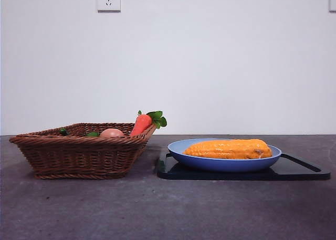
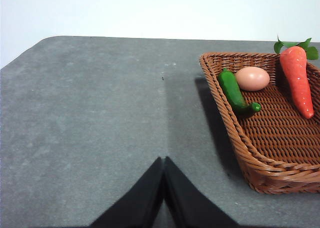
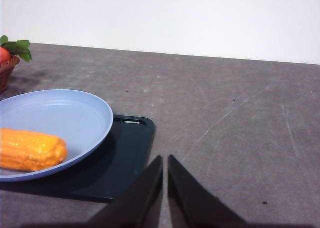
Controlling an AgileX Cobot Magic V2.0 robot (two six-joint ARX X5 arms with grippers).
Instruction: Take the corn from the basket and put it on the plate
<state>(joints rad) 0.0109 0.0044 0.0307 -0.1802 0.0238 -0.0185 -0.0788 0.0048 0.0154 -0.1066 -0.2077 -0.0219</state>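
Both grippers are clear of the work, and the job reads as finished: the corn lies lengthwise in the light-blue plate, not in the basket, so I judge the placing step done and only a retreat or idle hold left. Left to right across the tabletop in the front view: the wicker basket sits toward the left edge, holding a peach-coloured egg, a green pepper-like vegetable and a carrot whose leafy end leans over the basket's right rim. Just beside it, apart from the wicker, is the black tray carrying the plate; the plate rests on the tray's left part, and the tray's right end with its handle slot is bare. Neither arm shows in the front view. The left gripper hangs over bare tabletop beside the basket's outer wall, jaws pressed together, holding nothing. The right gripper hangs beyond the tray's corner, to the side of the plate, jaws nearly together with only a thin slit between, also holding nothing; its view catches one end of the cob against the plate's inner slope. Next move, as I judge it: nothing to grasp. If a check is wanted, confirm that the cob sits stably in the plate, since a round cob in a shallow dish could roll toward the rim.
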